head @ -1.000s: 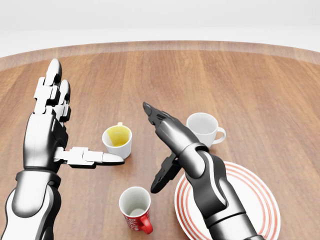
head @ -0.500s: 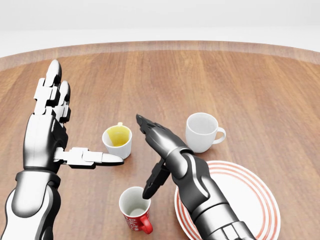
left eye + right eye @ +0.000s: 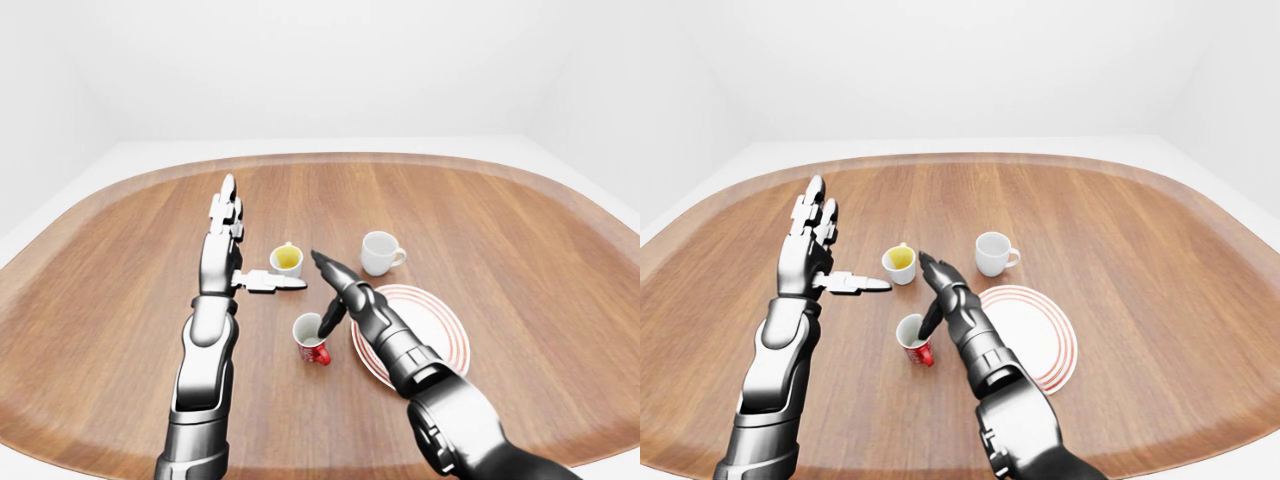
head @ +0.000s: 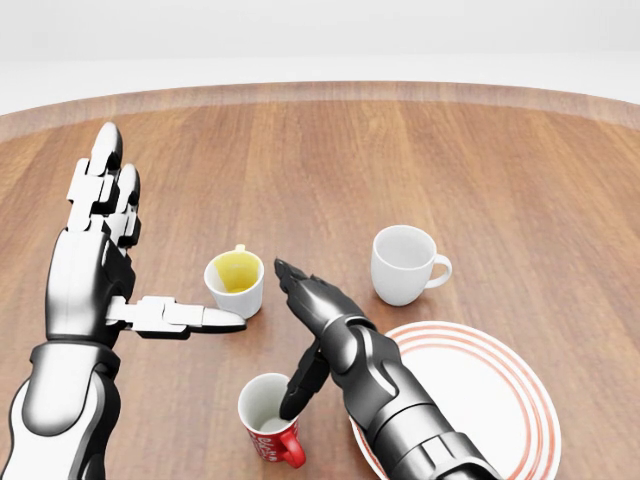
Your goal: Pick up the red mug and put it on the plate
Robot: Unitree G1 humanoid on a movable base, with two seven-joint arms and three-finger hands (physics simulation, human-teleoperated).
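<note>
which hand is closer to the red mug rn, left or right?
Right. The right hand is over the red ceramic mug with the white interior, one dark finger dipping to its rim. The left hand sits open, up and left of the mug, by the yellow-lined white cup.

mug (image 4: 270, 418) left of plate (image 4: 500, 400); cups above

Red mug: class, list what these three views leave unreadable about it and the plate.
- Red mug: print on its wall too small.
- Right hand: whether its lower finger touches the mug's rim cannot be told.
- Plate: left part hidden under the right forearm.
</note>
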